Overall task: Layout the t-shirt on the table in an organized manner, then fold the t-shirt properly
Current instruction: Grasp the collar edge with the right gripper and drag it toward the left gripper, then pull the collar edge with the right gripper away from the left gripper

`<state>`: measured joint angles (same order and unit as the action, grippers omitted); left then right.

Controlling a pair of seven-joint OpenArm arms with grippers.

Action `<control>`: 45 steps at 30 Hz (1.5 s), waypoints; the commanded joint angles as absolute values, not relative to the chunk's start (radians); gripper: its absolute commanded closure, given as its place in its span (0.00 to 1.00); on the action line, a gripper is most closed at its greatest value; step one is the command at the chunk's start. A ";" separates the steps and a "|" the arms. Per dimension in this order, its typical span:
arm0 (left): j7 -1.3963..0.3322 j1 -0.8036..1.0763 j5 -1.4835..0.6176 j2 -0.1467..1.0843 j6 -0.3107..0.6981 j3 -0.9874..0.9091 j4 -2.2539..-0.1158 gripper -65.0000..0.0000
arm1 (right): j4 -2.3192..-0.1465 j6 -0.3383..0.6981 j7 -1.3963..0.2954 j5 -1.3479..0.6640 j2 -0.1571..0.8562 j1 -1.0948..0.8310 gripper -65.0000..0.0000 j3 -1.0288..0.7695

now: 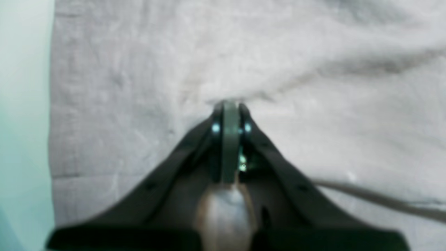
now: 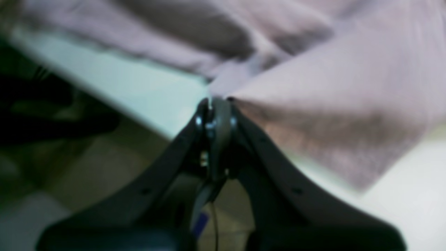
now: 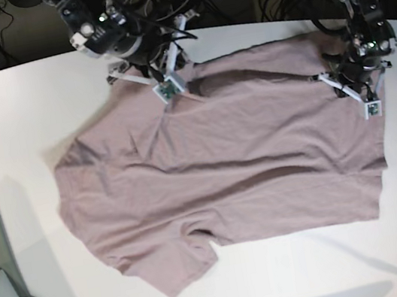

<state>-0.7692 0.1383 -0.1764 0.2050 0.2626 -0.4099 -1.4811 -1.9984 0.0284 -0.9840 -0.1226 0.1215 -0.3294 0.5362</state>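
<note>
Base view shows the white desk (image 3: 14,95) filling nearly the whole picture, with the dusty-pink t-shirt (image 3: 227,182) spread across its middle. The shirt lies mostly flat with shallow wrinkles; one short sleeve points toward the near edge, the other runs toward the far left, and the straight hem sits at the right side. Dark cables and equipment crowd the strip beyond the far edge of the desk.

Both arms reach down at the shirt's far edge, well apart from each other. The right hand (image 3: 140,65) sits at the far-left corner of the cloth, and its wrist view shows its fingers pressed together on a gathered point of fabric (image 2: 313,115) lifted off the desk edge — the cloth fans out from the pinch. The left hand (image 3: 356,65) sits at the far-right corner near the hem; from its wrist view (image 1: 228,104) the fingers are pressed together on the shirt (image 1: 139,87), with small creases running out from the tips — the picture is blurred.
</note>
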 commanded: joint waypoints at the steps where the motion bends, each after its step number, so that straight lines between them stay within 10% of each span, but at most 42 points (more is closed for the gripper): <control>1: -0.776 0.134 -0.171 0.217 0.262 -0.412 -1.491 1.00 | -2.017 0.025 -0.969 -0.128 0.122 -0.332 0.92 0.558; 9: -0.776 0.134 -0.177 0.217 0.262 -0.409 -1.491 1.00 | -2.026 0.025 -0.998 -0.128 0.162 -0.357 0.51 0.598; 45: -0.776 0.114 -0.177 0.216 0.262 -0.409 -1.491 1.00 | -1.863 0.027 -0.955 -0.133 0.191 -0.326 0.59 0.288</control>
<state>-0.7837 0.1242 -0.1764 0.2047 0.2630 -0.4076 -1.4792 -1.8526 0.0280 -0.9569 -0.1272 0.1864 -0.3229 0.2882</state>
